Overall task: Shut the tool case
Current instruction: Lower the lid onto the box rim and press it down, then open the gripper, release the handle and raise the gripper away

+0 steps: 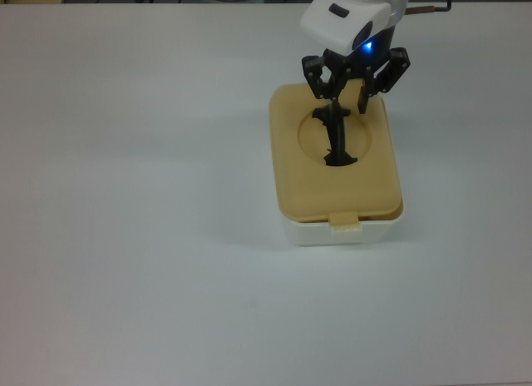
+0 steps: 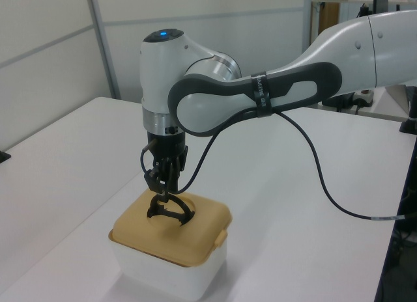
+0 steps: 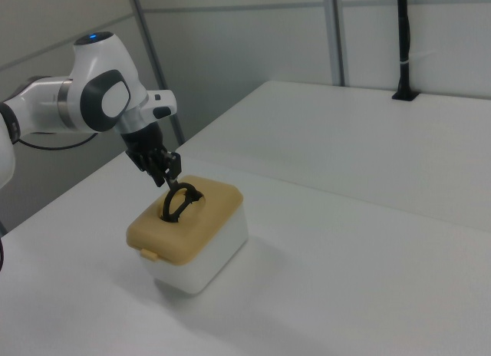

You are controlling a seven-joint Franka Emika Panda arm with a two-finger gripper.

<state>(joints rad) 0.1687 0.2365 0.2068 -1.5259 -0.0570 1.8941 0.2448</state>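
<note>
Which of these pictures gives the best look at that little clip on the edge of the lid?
The top view: the clip tab faces the camera there, hanging over the white box from the tan lid. The left view shows it side-on at the lid's right corner. The right view shows it as a small nub at the lid's lower left.
</note>
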